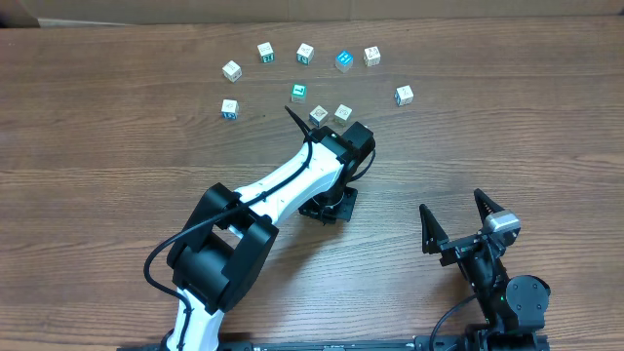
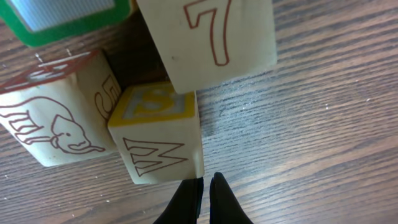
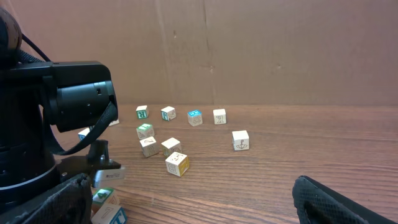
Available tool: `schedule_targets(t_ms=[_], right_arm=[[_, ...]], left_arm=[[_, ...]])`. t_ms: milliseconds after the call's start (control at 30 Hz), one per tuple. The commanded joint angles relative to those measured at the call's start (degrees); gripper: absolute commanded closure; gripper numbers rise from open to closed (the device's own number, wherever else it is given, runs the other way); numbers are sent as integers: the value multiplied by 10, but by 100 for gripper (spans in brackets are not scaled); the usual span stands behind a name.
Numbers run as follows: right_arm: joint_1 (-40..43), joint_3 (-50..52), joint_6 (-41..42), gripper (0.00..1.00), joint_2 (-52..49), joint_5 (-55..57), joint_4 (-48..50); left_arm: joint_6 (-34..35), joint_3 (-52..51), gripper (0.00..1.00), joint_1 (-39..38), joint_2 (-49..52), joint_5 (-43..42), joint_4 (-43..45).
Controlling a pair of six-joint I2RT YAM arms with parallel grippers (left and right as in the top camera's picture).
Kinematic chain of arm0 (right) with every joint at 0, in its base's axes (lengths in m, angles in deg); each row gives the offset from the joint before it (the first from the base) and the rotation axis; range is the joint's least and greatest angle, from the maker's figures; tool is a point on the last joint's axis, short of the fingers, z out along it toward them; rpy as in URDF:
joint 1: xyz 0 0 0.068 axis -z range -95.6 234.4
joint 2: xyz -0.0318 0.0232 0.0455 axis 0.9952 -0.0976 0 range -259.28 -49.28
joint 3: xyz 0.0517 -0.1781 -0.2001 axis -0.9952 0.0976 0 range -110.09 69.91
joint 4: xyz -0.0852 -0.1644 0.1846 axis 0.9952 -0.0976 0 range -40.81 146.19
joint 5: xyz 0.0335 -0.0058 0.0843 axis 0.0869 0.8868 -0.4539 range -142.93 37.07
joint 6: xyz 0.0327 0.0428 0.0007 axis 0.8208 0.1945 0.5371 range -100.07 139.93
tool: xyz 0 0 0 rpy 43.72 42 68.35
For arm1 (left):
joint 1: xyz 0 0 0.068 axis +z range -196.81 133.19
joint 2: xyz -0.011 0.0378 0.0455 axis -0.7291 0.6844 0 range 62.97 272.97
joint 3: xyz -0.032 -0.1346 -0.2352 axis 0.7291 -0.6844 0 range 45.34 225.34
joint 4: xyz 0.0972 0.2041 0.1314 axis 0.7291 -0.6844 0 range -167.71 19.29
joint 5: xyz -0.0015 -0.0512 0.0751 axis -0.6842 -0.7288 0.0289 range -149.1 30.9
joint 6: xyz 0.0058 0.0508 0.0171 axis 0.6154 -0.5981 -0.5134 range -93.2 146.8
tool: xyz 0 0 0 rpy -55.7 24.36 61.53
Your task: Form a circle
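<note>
Small printed cubes lie loosely in an arc at the far side of the table, from one on the left to one on the right, with a teal one between; the circle is open toward me. Three more sit inside the arc. My left gripper points down, hiding further cubes. In the left wrist view it is shut and empty, tips at the lower corner of a yellow-topped W cube, beside a 7 cube and an elephant cube. My right gripper stands open and empty.
A green-framed cube lies behind the elephant cube. In the right wrist view the left arm's black body fills the left side, with three cubes under it. A cardboard wall backs the table.
</note>
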Motion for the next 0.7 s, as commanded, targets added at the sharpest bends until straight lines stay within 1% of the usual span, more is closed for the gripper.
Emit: schedule_targets(t_ms=[0, 533, 667], right_arm=[[2, 6, -3, 0, 5, 4, 3], [2, 6, -3, 0, 5, 4, 3], [2, 6, -3, 0, 5, 4, 3]], left_arm=[[19, -4, 96, -3, -14, 11, 4], [36, -4, 96, -4, -14, 9, 17], [36, 7, 96, -3, -14, -11, 15]])
